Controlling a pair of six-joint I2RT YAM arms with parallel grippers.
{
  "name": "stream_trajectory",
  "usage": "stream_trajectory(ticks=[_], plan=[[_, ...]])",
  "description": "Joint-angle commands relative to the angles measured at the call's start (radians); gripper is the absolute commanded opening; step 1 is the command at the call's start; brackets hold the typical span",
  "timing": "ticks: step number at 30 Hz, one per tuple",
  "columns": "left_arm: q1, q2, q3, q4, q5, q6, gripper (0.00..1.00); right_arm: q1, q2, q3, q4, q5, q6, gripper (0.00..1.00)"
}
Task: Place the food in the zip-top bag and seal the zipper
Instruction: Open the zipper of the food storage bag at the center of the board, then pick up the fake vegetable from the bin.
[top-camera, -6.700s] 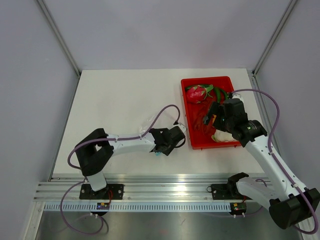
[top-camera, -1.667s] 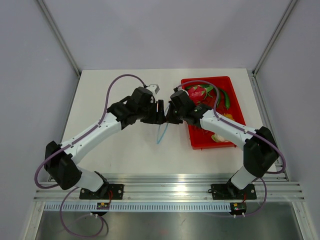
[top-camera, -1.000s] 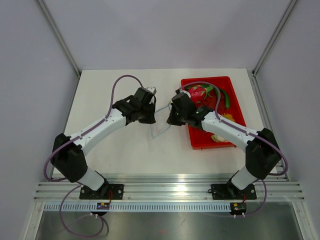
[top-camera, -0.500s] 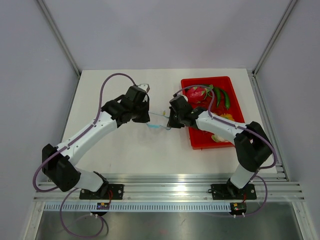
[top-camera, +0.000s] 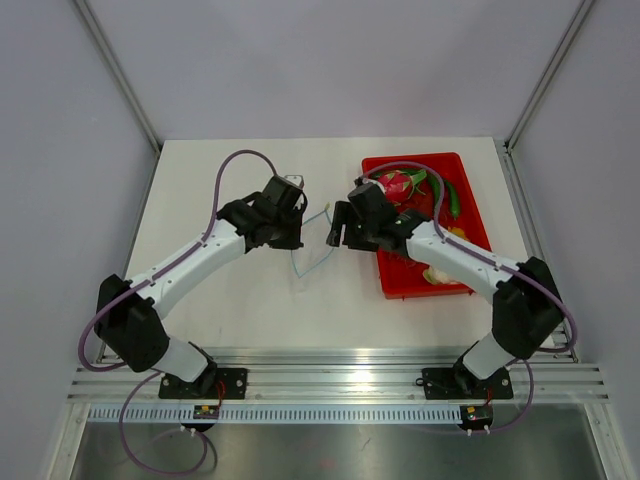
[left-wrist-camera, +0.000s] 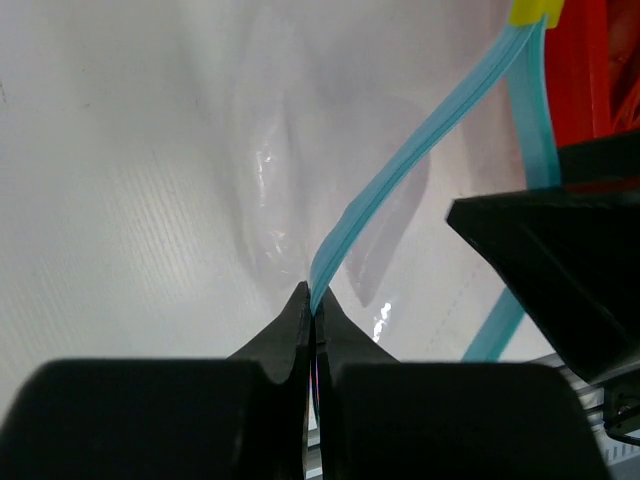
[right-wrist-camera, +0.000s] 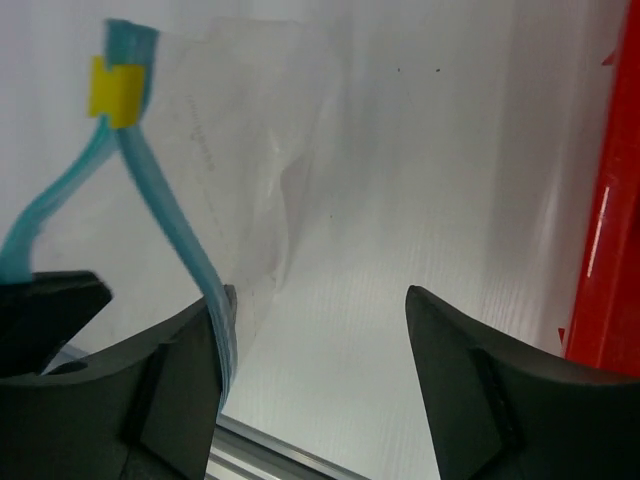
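Note:
The clear zip-top bag (top-camera: 312, 250) hangs above the table between the two arms. My left gripper (top-camera: 296, 238) (left-wrist-camera: 313, 290) is shut on its light-blue zipper (left-wrist-camera: 400, 180), which curves up to a yellow slider (left-wrist-camera: 530, 10). My right gripper (top-camera: 337, 228) (right-wrist-camera: 320, 295) stands open just right of the bag. The zipper (right-wrist-camera: 170, 220) lies against its left finger, and nothing sits between the jaws. The food, a long green pepper (top-camera: 452, 198), lies in the red tray (top-camera: 430, 291) at the back right.
The tray also holds a pink dragon fruit (top-camera: 395, 185) and a white cauliflower (top-camera: 440, 272). My right arm reaches across the tray's left side. The tray's red wall (right-wrist-camera: 600, 230) shows just right of the right gripper.
My right gripper has opened and let go of the zipper. The bag now hangs from the left gripper alone, lower and more slack than half a second ago.

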Motion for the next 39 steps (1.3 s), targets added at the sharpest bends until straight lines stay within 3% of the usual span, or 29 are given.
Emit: stream_trajectory(ticks=[1,5,10,16,20,24,28,33,39], plan=[[-0.004,-0.004,0.018,0.049,-0.031,0.014,0.00,-0.009,-0.155,0.031,-0.034,0.055,-0.006,0.78],[-0.004,0.011,0.018,0.056,-0.025,0.020,0.00,-0.062,-0.220,0.065,-0.120,0.117,-0.055,0.84],[-0.004,0.013,0.021,0.056,-0.027,0.018,0.00,-0.244,-0.283,0.012,-0.139,0.077,-0.086,0.84],[-0.027,-0.005,0.055,0.019,-0.077,0.032,0.00,-0.402,-0.284,-0.033,-0.236,0.144,-0.149,0.82],[-0.029,-0.010,0.075,-0.006,-0.109,0.055,0.00,-0.437,-0.283,-0.077,-0.239,0.115,-0.158,0.84],[-0.029,0.008,0.118,-0.038,-0.114,0.113,0.00,-0.436,-0.220,-0.097,-0.161,-0.047,-0.146,0.84],[-0.029,0.022,0.129,-0.032,-0.104,0.121,0.00,-0.437,-0.099,-0.084,-0.078,-0.149,-0.123,0.77],[-0.030,0.024,0.129,-0.039,-0.091,0.116,0.00,-0.437,0.050,-0.036,0.010,-0.190,-0.112,0.46],[-0.032,0.028,0.147,-0.065,-0.094,0.121,0.00,-0.437,0.196,0.068,0.025,-0.208,-0.135,0.49]])
